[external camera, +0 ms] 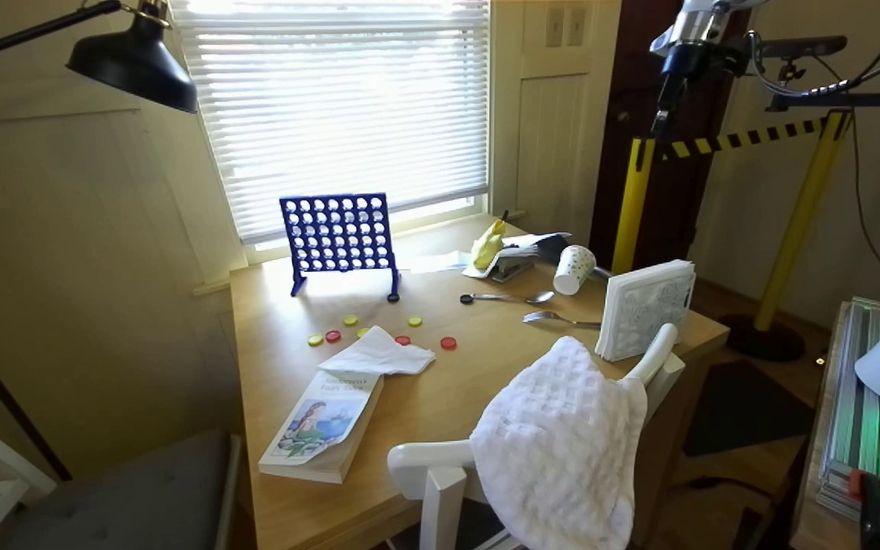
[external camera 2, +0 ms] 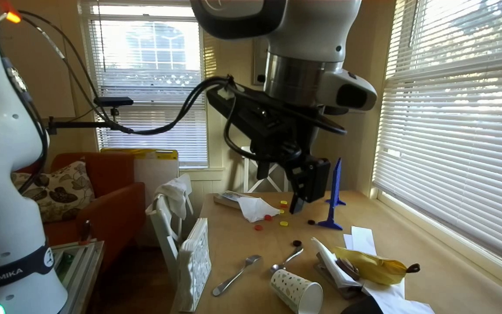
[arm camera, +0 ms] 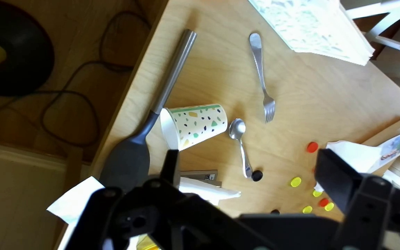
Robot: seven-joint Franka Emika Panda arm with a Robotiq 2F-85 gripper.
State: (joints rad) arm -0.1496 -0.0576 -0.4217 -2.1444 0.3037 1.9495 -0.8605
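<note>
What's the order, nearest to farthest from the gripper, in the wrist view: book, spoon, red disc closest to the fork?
1. Spoon, seen between the sides of the open gripper.
2. Red disc, right of the spoon.
3. Book, farthest right, at the picture's edge.

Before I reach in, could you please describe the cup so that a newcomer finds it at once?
On the wooden table, look for the long spatula near one edge. Between it and the metal spoon, the cup lies on its side. Unlike those plain neighbours, it is white with green, yellow and dark specks.
</note>
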